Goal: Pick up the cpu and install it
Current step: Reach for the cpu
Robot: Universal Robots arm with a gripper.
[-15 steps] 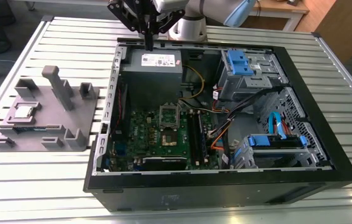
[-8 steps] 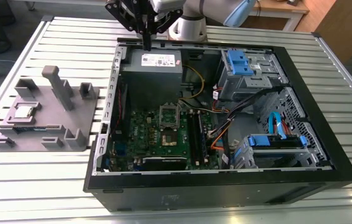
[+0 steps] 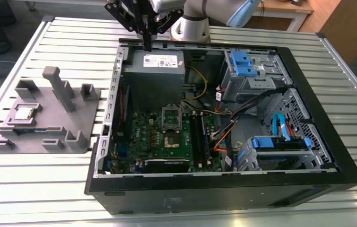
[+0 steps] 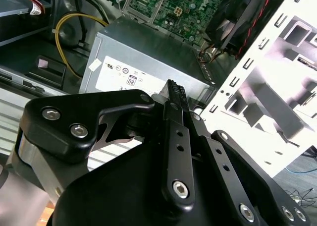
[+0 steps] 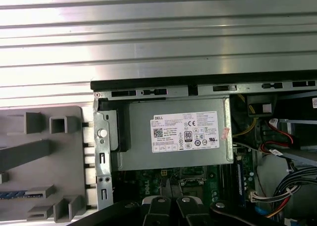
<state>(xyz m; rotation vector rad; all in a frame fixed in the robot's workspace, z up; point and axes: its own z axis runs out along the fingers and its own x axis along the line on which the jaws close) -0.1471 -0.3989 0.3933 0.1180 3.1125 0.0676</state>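
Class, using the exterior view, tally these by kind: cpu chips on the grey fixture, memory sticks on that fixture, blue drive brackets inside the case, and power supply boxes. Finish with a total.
cpu: 1
memory stick: 1
blue drive brackets: 2
power supply box: 1
Total: 5

The cpu [image 3: 25, 112] lies on the fixture [image 3: 87, 116], beside the case [image 3: 197, 198].

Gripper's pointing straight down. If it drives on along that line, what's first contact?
Most likely the power supply, on its labelled top face. In the exterior view the gripper hangs tip-down just above it, near the case wall. Depth is unclear, so it might catch that wall's edge instead.
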